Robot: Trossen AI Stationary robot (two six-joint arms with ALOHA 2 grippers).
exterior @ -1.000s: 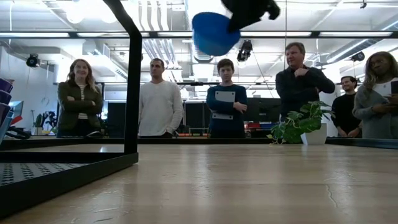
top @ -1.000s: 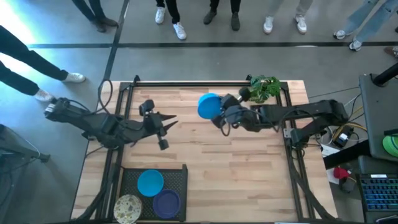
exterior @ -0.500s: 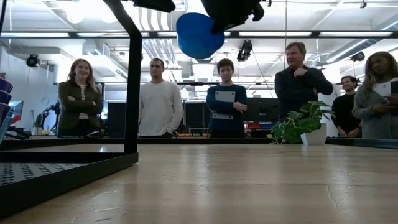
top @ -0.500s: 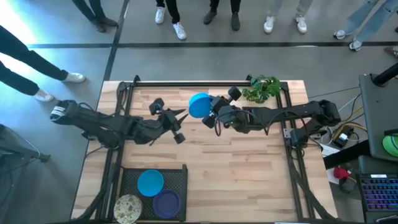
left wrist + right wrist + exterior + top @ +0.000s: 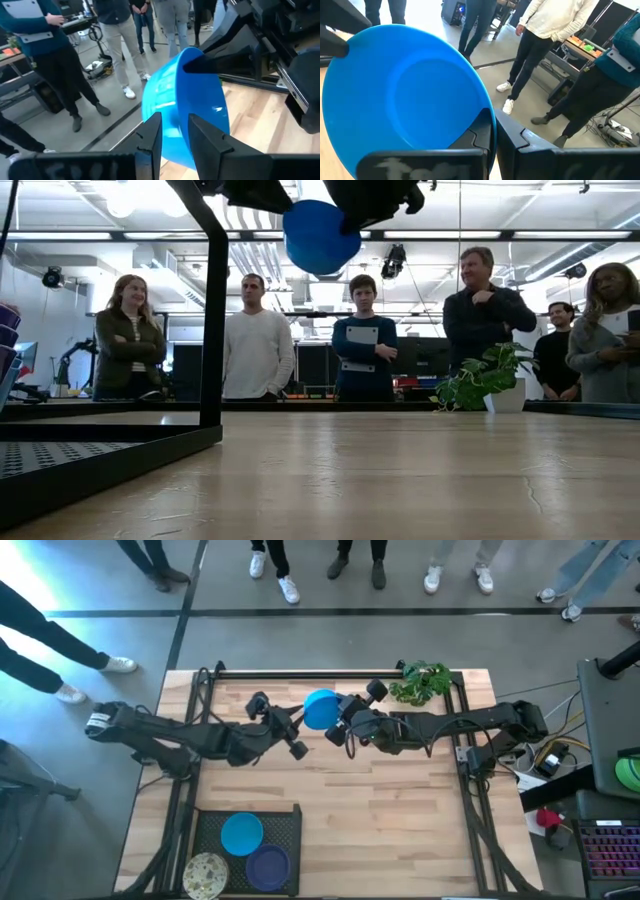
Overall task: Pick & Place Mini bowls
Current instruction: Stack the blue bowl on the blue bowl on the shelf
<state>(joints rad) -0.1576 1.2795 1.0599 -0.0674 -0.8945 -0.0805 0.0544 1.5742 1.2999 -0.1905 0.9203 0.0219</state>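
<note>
Above the middle of the table (image 5: pixel 400 800), the right gripper (image 5: pixel 338 720) holds a blue mini bowl (image 5: pixel 320 709) by its rim, jaws closed on it. The left gripper (image 5: pixel 296 728) reaches level toward the bowl's other edge, jaws apart around the rim. No writing is readable.

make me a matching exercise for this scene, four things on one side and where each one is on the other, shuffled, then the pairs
Things
1. blue mini bowl
2. purple mini bowl
3. speckled cream mini bowl
4. green plant

Places
A. far right corner of the table
B. left corner of the black tray, nearest the table's edge
C. held up in the air by the right gripper
D. in the tray, right of the speckled bowl

Pairs: 1-C, 2-D, 3-B, 4-A
</note>
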